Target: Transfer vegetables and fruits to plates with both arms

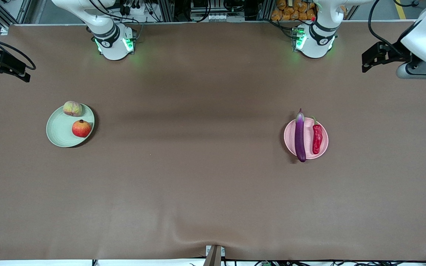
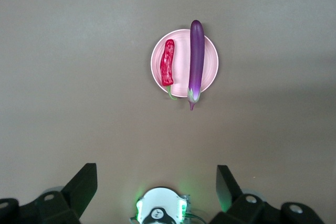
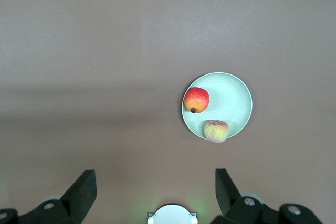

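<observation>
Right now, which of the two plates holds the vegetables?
The light pink round plate, toward the left arm's end of the table: the long purple eggplant and red chili pepper lie on it. The pale mint green plate holds two round fruits.

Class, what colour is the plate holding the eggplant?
Light pink plate, clearest in the left wrist view.

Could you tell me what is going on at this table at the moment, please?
Nothing is being handled. The eggplant and chili pepper lie on the pink plate; the pomegranate and pinkish-tan fruit sit on the mint green plate. The left gripper and right gripper hang open and empty, high above the table.
</observation>
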You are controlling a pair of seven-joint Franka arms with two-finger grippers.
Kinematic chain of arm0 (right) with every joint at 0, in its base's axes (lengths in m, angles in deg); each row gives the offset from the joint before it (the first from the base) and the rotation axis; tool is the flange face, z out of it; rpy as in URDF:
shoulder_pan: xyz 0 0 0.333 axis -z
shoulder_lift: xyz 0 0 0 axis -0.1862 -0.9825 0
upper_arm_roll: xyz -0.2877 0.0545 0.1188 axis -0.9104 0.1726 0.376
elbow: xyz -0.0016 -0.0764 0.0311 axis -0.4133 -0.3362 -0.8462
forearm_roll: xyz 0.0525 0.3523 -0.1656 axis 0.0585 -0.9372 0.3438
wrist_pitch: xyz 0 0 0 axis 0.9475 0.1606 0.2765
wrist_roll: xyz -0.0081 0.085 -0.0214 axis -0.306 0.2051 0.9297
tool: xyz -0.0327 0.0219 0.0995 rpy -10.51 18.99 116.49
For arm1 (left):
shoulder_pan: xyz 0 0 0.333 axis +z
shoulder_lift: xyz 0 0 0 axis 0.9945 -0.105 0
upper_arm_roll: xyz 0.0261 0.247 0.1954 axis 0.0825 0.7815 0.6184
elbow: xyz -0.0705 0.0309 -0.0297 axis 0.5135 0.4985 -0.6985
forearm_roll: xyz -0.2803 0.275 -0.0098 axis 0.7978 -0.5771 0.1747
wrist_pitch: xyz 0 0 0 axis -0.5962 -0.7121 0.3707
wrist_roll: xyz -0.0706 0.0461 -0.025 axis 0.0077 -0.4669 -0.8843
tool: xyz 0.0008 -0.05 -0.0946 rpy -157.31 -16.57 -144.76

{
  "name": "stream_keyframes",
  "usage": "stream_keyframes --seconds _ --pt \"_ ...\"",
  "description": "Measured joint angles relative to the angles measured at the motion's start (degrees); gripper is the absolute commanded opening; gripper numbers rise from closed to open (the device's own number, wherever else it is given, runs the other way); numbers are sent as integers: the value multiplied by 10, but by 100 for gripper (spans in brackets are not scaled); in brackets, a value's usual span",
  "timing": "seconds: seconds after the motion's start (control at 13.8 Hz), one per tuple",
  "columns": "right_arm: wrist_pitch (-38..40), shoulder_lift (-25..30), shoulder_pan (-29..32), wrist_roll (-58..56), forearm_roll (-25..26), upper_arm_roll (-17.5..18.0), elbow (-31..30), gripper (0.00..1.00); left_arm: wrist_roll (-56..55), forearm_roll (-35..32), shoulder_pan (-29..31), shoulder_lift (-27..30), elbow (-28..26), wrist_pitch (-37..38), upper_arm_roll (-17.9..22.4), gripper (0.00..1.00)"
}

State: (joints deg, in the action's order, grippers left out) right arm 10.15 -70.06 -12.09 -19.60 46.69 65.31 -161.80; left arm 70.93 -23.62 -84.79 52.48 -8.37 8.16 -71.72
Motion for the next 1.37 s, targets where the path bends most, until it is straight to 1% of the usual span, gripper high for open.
stream_keyframes --seconds 0.43,0.94,1.37 --pt "-5 0 0 -3 -1 0 -9 100 -4 -9 0 -6 -11 -20 1 100" --pt "-9 0 -2 -4 -1 0 -12 100 -6 -9 1 -24 -13 -24 0 100" --pt "-9 0 -2 -4 -1 -4 -14 100 -6 -9 -2 -25 -12 -25 -3 100"
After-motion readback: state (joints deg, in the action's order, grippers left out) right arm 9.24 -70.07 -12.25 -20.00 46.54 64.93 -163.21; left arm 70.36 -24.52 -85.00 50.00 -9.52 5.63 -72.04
